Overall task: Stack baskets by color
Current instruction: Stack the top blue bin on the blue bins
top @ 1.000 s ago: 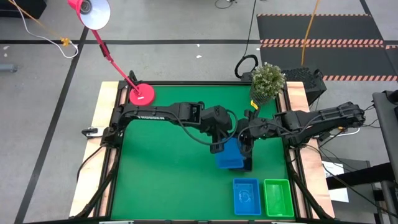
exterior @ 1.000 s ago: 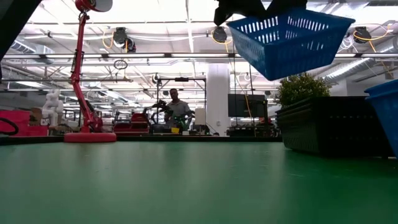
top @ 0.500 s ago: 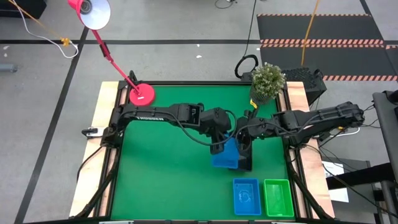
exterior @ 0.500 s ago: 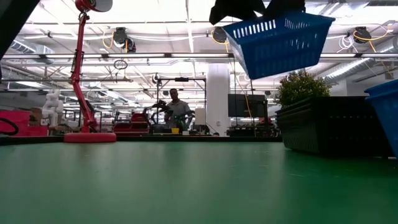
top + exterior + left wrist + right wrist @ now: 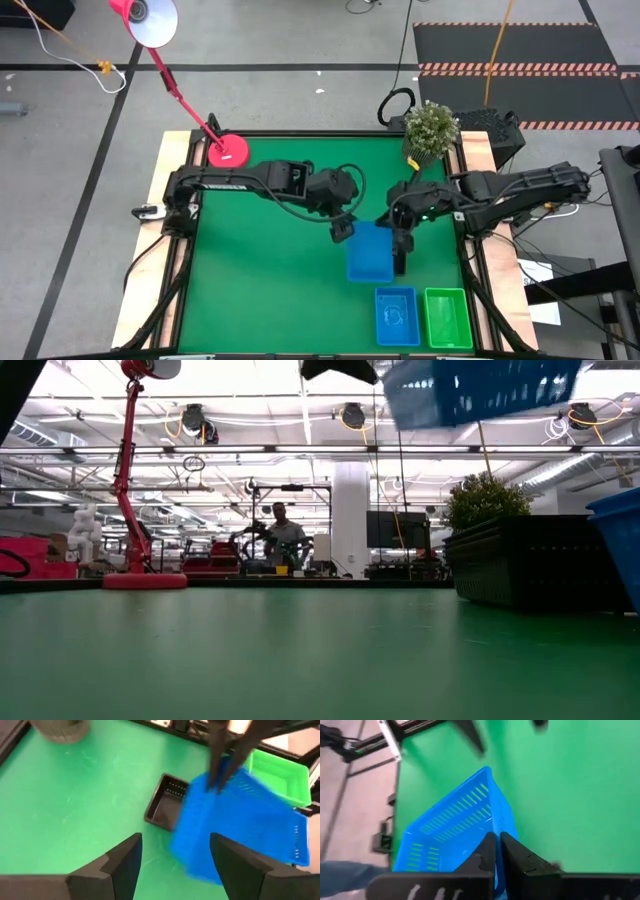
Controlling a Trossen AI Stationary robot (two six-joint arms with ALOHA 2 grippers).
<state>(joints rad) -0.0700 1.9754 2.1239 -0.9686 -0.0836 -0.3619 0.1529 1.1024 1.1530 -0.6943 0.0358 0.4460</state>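
Observation:
A blue basket (image 5: 369, 251) hangs above the middle right of the table, with my right gripper (image 5: 401, 243) shut on it. It also shows in the right wrist view as the blue basket (image 5: 452, 827) and at the top of the low view as the blue basket (image 5: 480, 387). My left gripper (image 5: 175, 865) stands open just left of it (image 5: 343, 229), touching nothing. A black basket (image 5: 165, 808) rests on its base on the table below the held one. Another blue basket (image 5: 396, 316) and a green basket (image 5: 447, 317) sit side by side at the near right edge. My right gripper pinches the blue basket's side wall (image 5: 492, 827) on the table's right side, one finger inside the basket and one outside. The fingers (image 5: 220, 767) come slanting down from the right. The basket hangs lifted clear of the table, opening up.
A potted plant (image 5: 430, 130) stands at the far right corner. A pink lamp base (image 5: 228, 152) sits at the far left corner, its stem leaning out over the floor. The left half of the green table (image 5: 260, 290) is bare.
My left gripper has opened, let go of the blue basket and drawn back toward the table's left, rising. The basket, first tilted between both grippers, now hangs from my right gripper alone and has gone higher.

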